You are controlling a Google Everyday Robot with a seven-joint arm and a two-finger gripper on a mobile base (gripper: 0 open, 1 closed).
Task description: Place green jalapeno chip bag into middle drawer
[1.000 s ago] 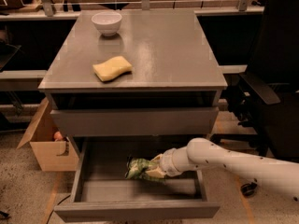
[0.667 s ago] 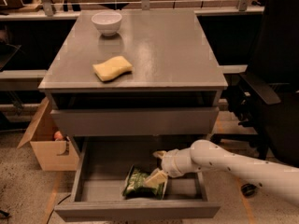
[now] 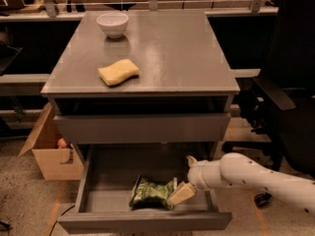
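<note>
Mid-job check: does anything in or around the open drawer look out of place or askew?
Nothing stands out. The green jalapeno chip bag lies inside the middle drawer, and the open claw sits at its right edge. The sponge and bowl sit on the cabinet top.

**Green jalapeno chip bag**: small, crinkled, shiny green with pale patches. Lies flat on the tray floor, front centre, just behind the front panel.

**Middle drawer**: wide, grey, plain handle-less front. Stands open, with its deep rectangular tray exposed.

**Tool**: inside the drawer, fingers spread, at the bag's right edge.
</note>
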